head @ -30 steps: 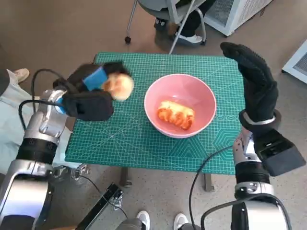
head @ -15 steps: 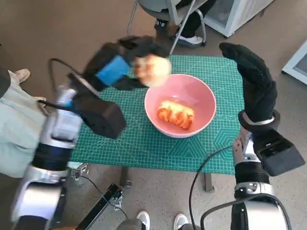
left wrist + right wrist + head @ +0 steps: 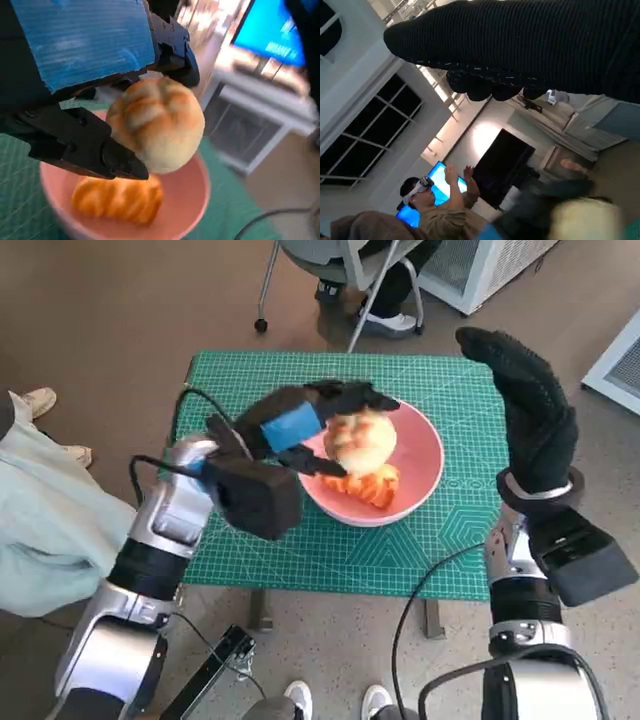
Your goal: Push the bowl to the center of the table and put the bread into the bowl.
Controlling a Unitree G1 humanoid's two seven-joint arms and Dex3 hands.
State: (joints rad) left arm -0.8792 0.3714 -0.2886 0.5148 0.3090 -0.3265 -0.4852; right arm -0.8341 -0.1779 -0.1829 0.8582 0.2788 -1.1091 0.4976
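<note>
- Head view is showing the left hand (image 3: 300, 425) gripping a round bun (image 3: 362, 440) and holding it over the pink bowl (image 3: 420, 475); a second ago that hand was hovering over the left part of the green mat (image 3: 440, 380), and half a second ago it was near the bowl's far left rim.
- Bun and hand are now sitting above the bowl's inside, covering much of the twisted pastry (image 3: 372, 484) that is lying in the bowl, as it was lying before.
- Bowl is resting near the middle of the mat, in about the same spot as in the earlier pictures.
- Left wrist view is showing the bun (image 3: 157, 125) clasped between the black fingers (image 3: 80, 145) of the left hand (image 3: 95, 85), with the pastry (image 3: 120, 200) lying on the bottom of the bowl (image 3: 197, 190) underneath it; whether the bun is touching the pastry I cannot tell.
- Right hand (image 3: 530, 410) is standing upright over the right edge of the mat, fingers stretched out and holding nothing, unchanged from the earlier pictures.
- Right wrist view is showing the glove (image 3: 530, 45) across the top and a person (image 3: 445, 210) with raised hands in a room beyond.
- Head camera is looking in about the same direction as before.
</note>
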